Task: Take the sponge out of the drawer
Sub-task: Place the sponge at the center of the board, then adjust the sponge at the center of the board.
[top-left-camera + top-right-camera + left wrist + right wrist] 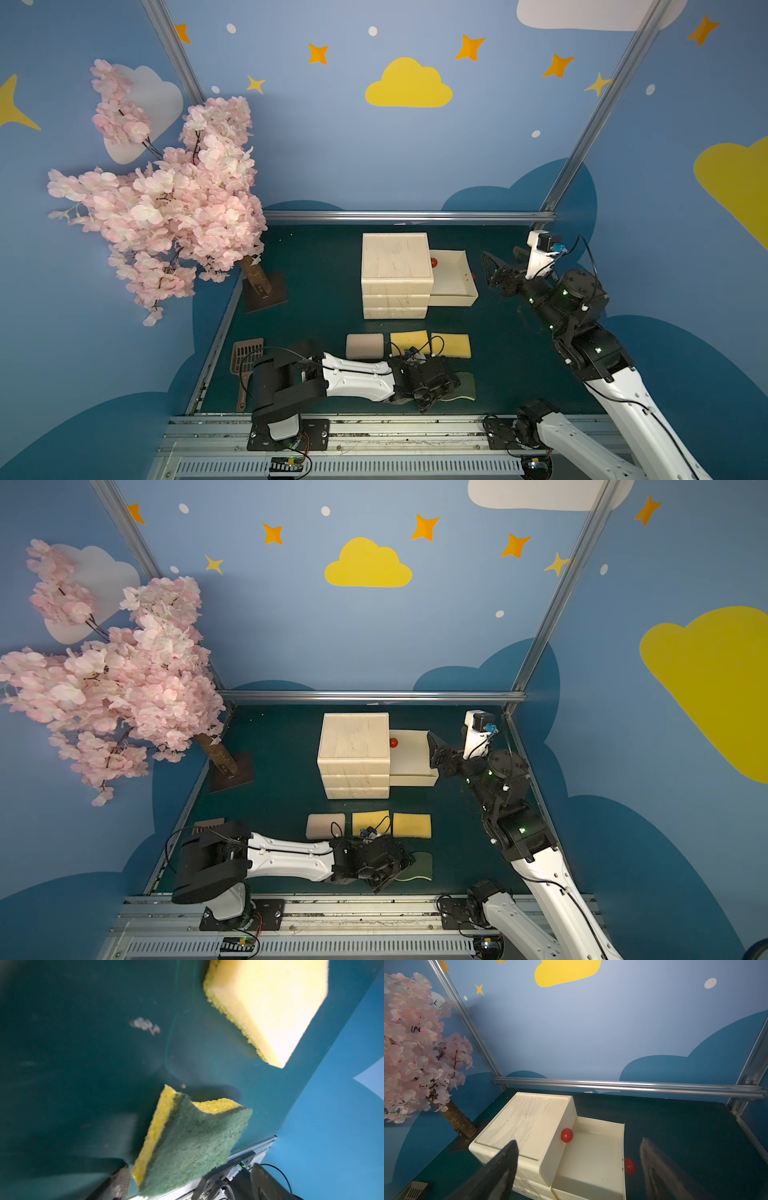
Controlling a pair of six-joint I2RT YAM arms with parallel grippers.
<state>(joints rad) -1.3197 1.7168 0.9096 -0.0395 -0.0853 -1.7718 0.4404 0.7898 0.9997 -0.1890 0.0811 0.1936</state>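
Left end effector (439,390) sat low near the bench (316,291) front edge, jaws spread wide, gripping nothing. Sponge (193,1142) lay on the bench, out of the drawer (455,300), just beside one fingertip (119,1183), one corner curled up. Likely step: back away from the set-down sponge. Best lifted straight up so no pad snags the scrub face. Sponge: yellow open-cell foam, rough green scouring layer, probably squashy. Right end effector (490,270) wide, empty, beside the drawer: smooth cream plastic, glossy red ball (433,262) inside.

Jaws spread on left gripper (442,392), right gripper (578,1144).
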